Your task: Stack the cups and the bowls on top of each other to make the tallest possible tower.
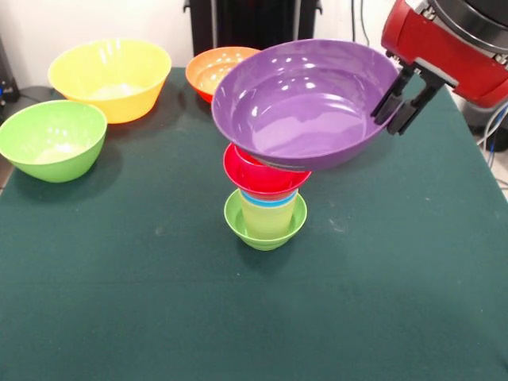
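The tower stands mid-table. Its base is the small lime-green bowl (pixel 265 228), holding the pale yellow cup (pixel 268 216) and the blue cup (pixel 270 199), of which only the rim shows. The small red bowl (pixel 266 175) sits on top of them. The wide purple bowl (pixel 305 103) hangs tilted over the red bowl; I cannot tell if it touches. My gripper (pixel 390 123) is shut on the purple bowl's right rim, one finger on each side. Part of the red cup shows in the red bowl; the pink bowl is out of sight.
The large yellow bowl (pixel 111 75) and the green bowl (pixel 51 139) stand at the far left. The orange bowl (pixel 208 70) stands behind the purple one. The robot's black pedestal (pixel 254 24) is at the far edge of the green table (pixel 159 317).
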